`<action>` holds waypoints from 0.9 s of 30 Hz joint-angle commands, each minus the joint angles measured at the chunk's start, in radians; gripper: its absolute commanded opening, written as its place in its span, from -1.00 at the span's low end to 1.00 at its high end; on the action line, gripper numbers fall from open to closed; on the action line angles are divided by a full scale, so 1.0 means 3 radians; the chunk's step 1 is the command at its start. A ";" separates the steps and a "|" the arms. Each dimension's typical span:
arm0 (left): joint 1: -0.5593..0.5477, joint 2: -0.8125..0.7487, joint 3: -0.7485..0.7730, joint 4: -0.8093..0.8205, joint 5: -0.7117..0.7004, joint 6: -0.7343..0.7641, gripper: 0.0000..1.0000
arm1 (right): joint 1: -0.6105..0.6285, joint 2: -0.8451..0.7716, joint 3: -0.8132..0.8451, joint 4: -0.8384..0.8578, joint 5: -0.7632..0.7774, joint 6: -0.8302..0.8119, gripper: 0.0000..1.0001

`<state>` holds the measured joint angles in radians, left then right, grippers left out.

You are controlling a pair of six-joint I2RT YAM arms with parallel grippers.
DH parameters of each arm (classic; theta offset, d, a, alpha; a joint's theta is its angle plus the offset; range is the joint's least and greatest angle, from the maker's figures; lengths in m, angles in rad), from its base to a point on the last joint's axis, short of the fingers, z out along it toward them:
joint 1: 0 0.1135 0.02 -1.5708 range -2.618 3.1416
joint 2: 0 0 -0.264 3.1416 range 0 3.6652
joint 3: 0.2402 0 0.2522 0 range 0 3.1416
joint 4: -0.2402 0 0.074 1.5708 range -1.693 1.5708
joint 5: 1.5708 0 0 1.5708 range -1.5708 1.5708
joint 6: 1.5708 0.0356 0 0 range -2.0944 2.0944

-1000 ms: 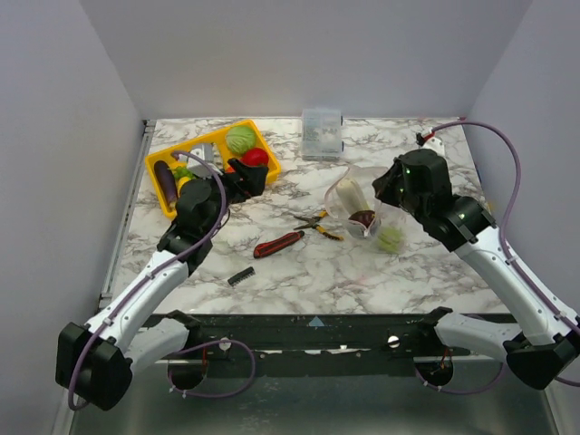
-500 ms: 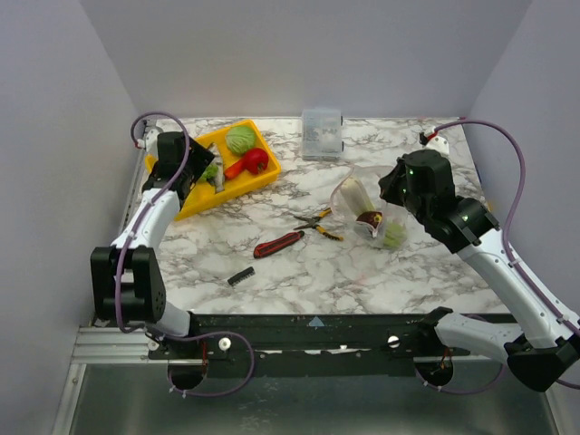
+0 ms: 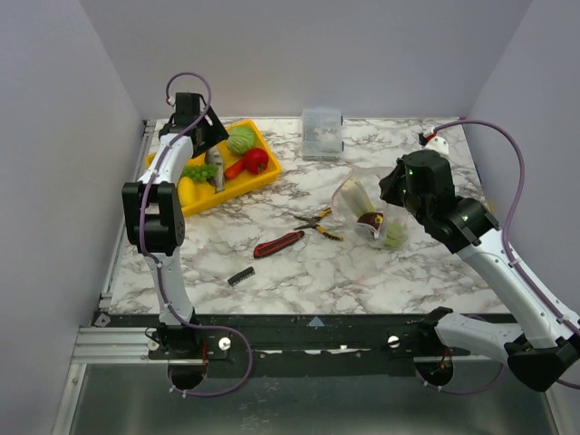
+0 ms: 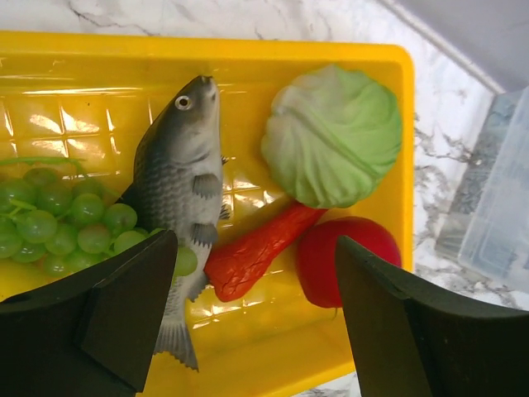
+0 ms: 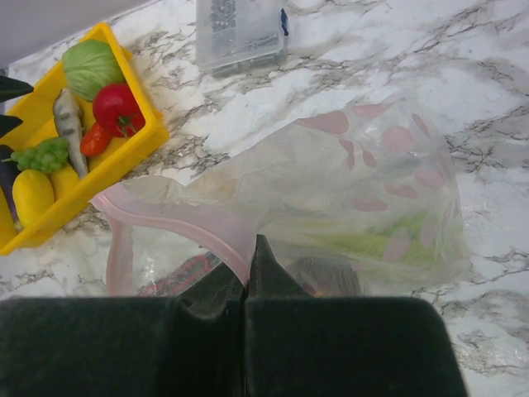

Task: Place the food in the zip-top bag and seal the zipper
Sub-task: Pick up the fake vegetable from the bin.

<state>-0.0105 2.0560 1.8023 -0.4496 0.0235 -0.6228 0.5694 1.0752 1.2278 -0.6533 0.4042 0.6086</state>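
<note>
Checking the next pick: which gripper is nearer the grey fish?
Left. The left gripper hovers open above the fish in the yellow tray; the right gripper is across the table, shut on the bag.

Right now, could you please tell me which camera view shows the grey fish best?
The left wrist view: the grey fish lies large and sharp in the yellow tray, head to tail. The top external view shows it tiny; the right wrist view shows it small at the left edge.

Top cam overlooks the whole tabletop (image 3: 308, 263) from the near edge; both close-up wrist cams also catch the yellow tray (image 4: 248, 48).
</note>
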 commanded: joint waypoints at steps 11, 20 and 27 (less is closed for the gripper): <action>0.0004 0.0327 0.0211 -0.0250 0.0104 -0.0181 0.60 | 0.0008 -0.0013 0.0096 -0.0062 0.0046 0.0020 -0.99; -0.0010 -0.0068 -0.0748 0.0934 0.1406 -0.0163 0.46 | 0.0008 -0.0011 0.0044 -0.0031 -0.0007 0.0047 -0.99; -0.0215 0.0026 -0.0717 0.0923 0.1088 -0.0321 0.50 | 0.0009 -0.0048 0.0049 -0.0050 -0.0008 0.0054 -0.99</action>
<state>-0.0303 2.0682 1.5745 -0.2344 0.3550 -0.6842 0.5694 1.0752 1.2278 -0.6708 0.4026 0.6132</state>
